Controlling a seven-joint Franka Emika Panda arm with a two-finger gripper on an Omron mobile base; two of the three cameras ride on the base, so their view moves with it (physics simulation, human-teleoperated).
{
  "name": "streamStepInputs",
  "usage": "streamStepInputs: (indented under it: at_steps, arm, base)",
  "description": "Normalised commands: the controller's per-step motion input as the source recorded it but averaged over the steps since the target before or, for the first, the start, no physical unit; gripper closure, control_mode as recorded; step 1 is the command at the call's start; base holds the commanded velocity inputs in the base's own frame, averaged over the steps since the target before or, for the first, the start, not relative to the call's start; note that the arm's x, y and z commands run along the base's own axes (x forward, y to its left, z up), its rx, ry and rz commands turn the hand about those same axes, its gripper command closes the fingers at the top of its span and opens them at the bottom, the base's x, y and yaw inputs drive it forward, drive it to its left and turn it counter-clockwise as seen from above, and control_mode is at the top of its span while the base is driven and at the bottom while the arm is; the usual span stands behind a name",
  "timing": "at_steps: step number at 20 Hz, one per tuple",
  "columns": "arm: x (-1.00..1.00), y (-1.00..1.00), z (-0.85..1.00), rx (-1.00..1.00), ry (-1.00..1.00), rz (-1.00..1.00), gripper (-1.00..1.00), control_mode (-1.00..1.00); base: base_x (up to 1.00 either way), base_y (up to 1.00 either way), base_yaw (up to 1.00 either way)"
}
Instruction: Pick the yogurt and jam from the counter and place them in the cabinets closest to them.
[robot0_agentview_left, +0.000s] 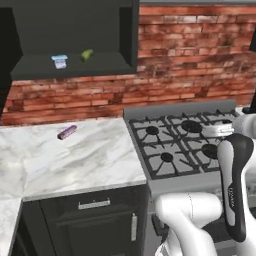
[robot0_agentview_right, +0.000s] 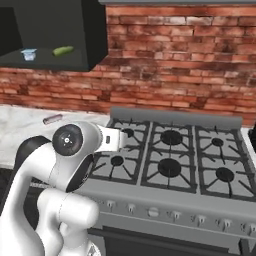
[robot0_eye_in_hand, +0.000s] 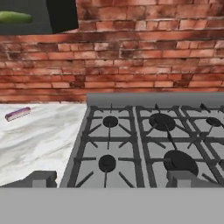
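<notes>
Purple jam (robot0_agentview_left: 67, 132) on counter (robot0_agentview_left: 90, 160), perhaps lying flat

A small white yogurt cup (robot0_agentview_left: 59, 61) with a pale blue lid stands upright inside the open black cabinet (robot0_agentview_left: 129, 35) at the upper left of the left base view, well apart from a purple, tube-shaped jam container (robot0_agentview_left: 67, 132) lying on its side on the white marble counter (robot0_agentview_left: 90, 160) below, near the brick wall. In the hand view the jam sits at the left edge, left of the stove.
</notes>
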Motion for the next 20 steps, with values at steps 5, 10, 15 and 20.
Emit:
streamStepInputs:
  at_steps: [5,10,15,20]
  arm:
    - [0.00,0.00,0.00,0.00,0.00,0.00,-1.00,1.00]
    - [0.00,0.00,0.00,0.00,0.00,0.00,-1.00,1.00]
    - [0.00,0.00,0.00,0.00,0.00,0.00,-1.00,1.00]
    - [0.00,0.00,0.00,0.00,0.00,0.00,-1.00,1.00]
  base:
    - [0.00,-0.67,0.00]
    - [0.00,-0.72,0.00]
    - [0.00,-0.73,0.00]
    - [0.00,-0.69,0.00]
